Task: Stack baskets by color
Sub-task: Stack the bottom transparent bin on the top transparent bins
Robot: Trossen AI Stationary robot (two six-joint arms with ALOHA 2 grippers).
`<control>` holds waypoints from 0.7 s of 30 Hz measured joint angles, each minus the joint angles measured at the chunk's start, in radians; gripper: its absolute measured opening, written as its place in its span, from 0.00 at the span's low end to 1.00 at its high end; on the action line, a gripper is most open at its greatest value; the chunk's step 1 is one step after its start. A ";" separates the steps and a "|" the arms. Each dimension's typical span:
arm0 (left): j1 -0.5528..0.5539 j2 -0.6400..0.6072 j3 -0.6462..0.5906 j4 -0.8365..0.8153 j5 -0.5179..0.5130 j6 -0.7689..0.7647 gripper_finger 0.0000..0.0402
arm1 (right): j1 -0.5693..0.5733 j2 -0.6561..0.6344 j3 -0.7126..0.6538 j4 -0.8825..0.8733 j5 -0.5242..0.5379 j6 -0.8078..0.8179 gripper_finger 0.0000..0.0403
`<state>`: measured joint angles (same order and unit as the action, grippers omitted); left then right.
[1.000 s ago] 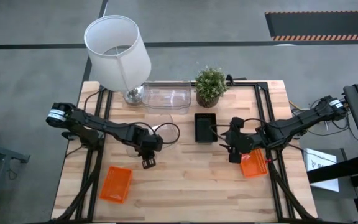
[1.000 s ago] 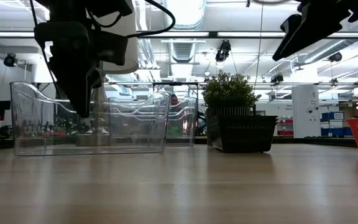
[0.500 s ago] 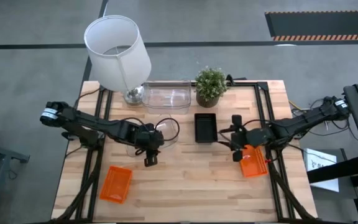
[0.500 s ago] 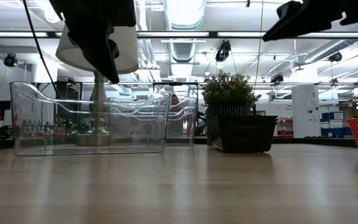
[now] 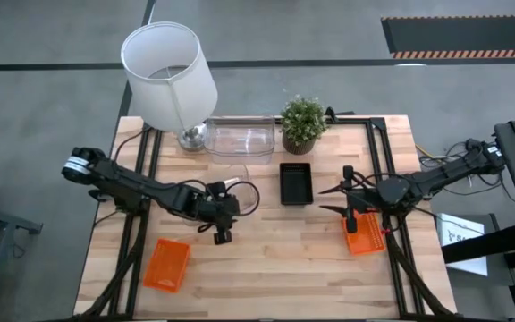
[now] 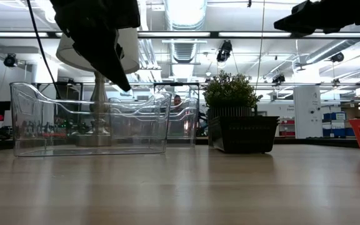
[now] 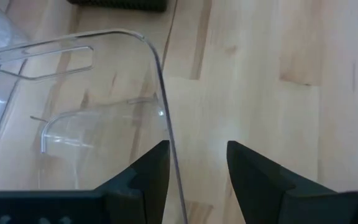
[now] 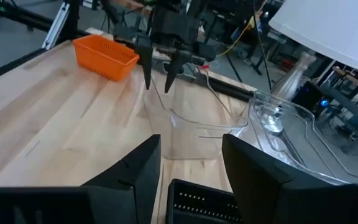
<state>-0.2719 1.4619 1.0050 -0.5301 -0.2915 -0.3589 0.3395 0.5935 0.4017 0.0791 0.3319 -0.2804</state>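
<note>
**A:** Start big. What's on the table [image 5: 266, 277]?

**B:** A lamp [image 5: 168, 63] at the back left corner. It is the biggest thing there. The two dark arms reach in from either side, the left arm [image 5: 141, 186] across the left half and the right arm [image 5: 418, 183] across the right.

**A:** And the baskets?

**B:** There are five, none stacked. The back clear basket [image 5: 240, 139] sits between the lamp's base and the plant [image 5: 303, 121]. The front clear basket [image 7: 73, 118] is left of centre, under the end of the left arm. The black basket [image 5: 295, 182] lies at the middle, in front of the plant. The left orange basket [image 5: 166, 265] is near the front left corner, tilted. The right orange basket [image 5: 365, 237] is at the right side, partly under the right arm.

**A:** What is the left gripper [image 7: 194, 148] doing?

**B:** It points down at the near end of the front clear basket. Its fingers [image 7: 151, 171] are spread. The basket's thin end wall runs up between them, close to one finger. I can't tell whether it touches, and nothing is pinched.

**A:** And the right gripper [image 8: 190, 142]?

**B:** It hangs above the inner end of the right orange basket, raised off the table. Its fingers [image 8: 253, 168] stand well apart and hold nothing. Its wrist camera looks across the black basket and the front clear basket toward the left arm.
</note>
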 joint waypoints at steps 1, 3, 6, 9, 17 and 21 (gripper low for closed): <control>0.001 0.002 0.000 -0.002 -0.002 0.000 0.36 | 0.000 -0.005 -0.009 0.013 0.000 0.000 0.41; 0.001 0.002 0.000 -0.001 -0.003 0.001 0.36 | 0.000 -0.014 -0.022 0.028 0.000 0.006 0.41; 0.002 0.002 0.000 -0.002 -0.003 0.001 0.36 | 0.000 -0.022 -0.044 0.052 0.000 0.008 0.41; 0.002 0.002 0.000 -0.001 -0.003 0.001 0.36 | 0.000 -0.025 -0.064 0.081 0.000 0.008 0.41; 0.002 0.002 -0.001 0.000 -0.003 0.003 0.36 | 0.000 -0.024 -0.068 0.084 0.000 0.020 0.40; 0.001 0.011 -0.048 0.075 -0.005 0.000 0.36 | 0.000 -0.023 -0.068 0.083 0.000 0.020 0.40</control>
<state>-0.2710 1.4729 0.9569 -0.4546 -0.2962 -0.3588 0.3394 0.5703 0.3332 0.1623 0.3321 -0.2605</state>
